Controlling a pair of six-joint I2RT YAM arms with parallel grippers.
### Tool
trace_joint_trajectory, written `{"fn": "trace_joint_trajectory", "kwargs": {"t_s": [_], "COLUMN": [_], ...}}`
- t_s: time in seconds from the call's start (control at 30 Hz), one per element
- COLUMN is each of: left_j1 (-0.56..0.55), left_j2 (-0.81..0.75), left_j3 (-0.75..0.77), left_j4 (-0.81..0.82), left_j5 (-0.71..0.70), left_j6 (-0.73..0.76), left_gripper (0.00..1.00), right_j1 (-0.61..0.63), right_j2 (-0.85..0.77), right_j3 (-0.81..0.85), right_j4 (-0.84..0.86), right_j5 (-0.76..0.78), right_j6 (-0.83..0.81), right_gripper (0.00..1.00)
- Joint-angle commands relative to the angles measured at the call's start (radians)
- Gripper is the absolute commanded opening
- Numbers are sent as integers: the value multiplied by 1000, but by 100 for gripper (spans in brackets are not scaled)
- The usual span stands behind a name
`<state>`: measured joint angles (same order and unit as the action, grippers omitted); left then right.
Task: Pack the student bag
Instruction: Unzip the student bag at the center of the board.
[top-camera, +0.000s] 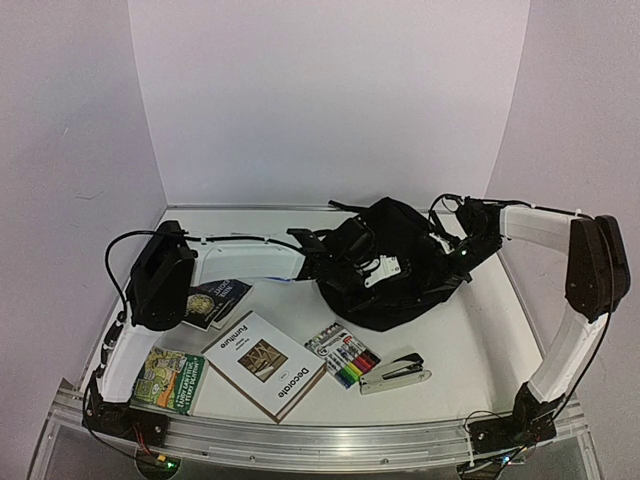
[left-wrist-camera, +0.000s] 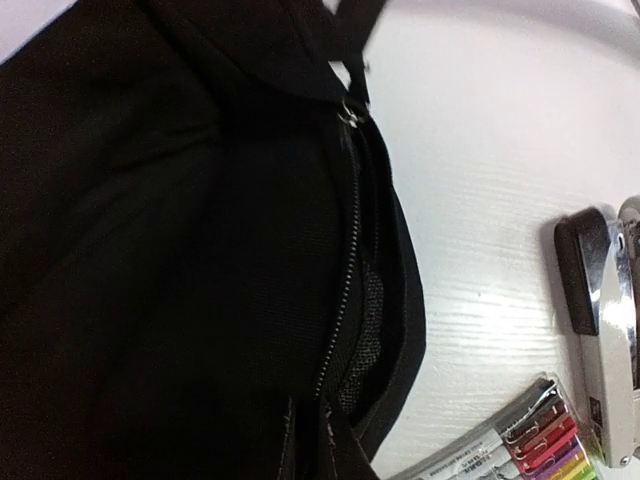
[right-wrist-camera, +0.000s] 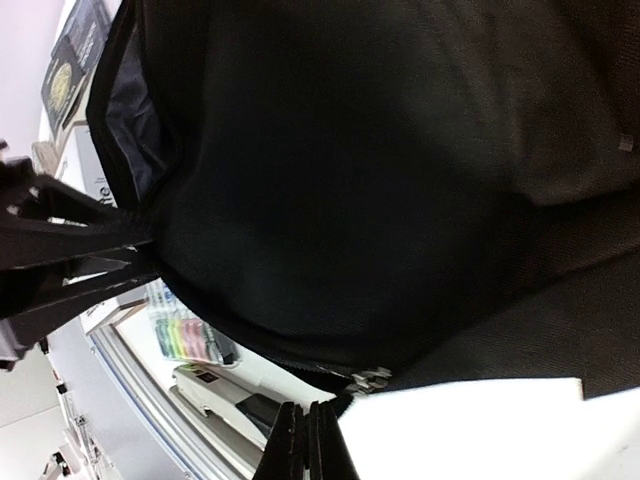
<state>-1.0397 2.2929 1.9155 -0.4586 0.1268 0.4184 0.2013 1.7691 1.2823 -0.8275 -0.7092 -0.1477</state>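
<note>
The student bag (top-camera: 400, 265), a big soft black backpack, lies in the middle of the table toward the back. My left gripper (top-camera: 335, 255) is at its left side. In the left wrist view its fingertips (left-wrist-camera: 300, 445) stand close together at the lower end of the zipper (left-wrist-camera: 345, 270), pinching black fabric. My right gripper (top-camera: 455, 238) is at the bag's right edge. It is shut (right-wrist-camera: 310, 440), and a dark tab by the zipper slider (right-wrist-camera: 368, 378) runs into its tips. Grey lining (right-wrist-camera: 135, 110) shows at the bag's open mouth.
In front of the bag lie a marker pack (top-camera: 343, 357) and a stapler (top-camera: 395, 372). A white "Decorate" book (top-camera: 262, 365), a green book (top-camera: 168, 380) and a dark book (top-camera: 215, 300) lie at the front left. White walls enclose the table.
</note>
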Motion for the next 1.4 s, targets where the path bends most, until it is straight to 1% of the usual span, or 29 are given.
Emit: {"fn": "trace_joint_trajectory", "kwargs": {"t_s": [0.0, 0.2, 0.47, 0.57, 0.73, 0.87, 0.97, 1.1, 1.17, 1.27, 1.33, 1.37], "left_j1": [5, 13, 13, 13, 13, 13, 13, 13, 13, 13, 13, 13], "left_j2": [-71, -120, -152, -160, -163, -188, -207, -209, -197, -180, -182, -189], "left_j3": [-90, -163, -193, -195, -177, -212, -249, -260, -246, -216, -200, -196], "left_j4": [-56, -52, -45, -38, -38, -34, -27, -23, -21, -16, -12, -7], "left_j5": [-26, -40, -34, -27, -17, -16, -16, -13, -13, -25, -36, -42], "left_j6": [-1, -26, -45, -52, -61, -61, -62, -64, -66, -78, -103, -121], "left_gripper": [1, 0, 0, 0, 0, 0, 0, 0, 0, 0, 9, 18], "right_j1": [-50, -125, -243, -259, -253, -267, -309, -335, -332, -316, -294, -283], "right_j2": [0, 63, 192, 212, 185, 176, 198, 210, 195, 168, 141, 125], "right_j3": [40, 83, 227, 264, 254, 220, 246, 298, 289, 233, 188, 172], "right_j4": [-14, -27, -22, -22, -28, -22, -15, -16, -17, -32, -45, -50], "right_j5": [41, 125, 255, 276, 255, 356, 395, 397, 365, 313, 289, 280], "right_j6": [-42, -116, -166, -170, -161, -183, -173, -155, -148, -153, -174, -181], "right_gripper": [0, 0, 0, 0, 0, 0, 0, 0, 0, 0, 0, 3]}}
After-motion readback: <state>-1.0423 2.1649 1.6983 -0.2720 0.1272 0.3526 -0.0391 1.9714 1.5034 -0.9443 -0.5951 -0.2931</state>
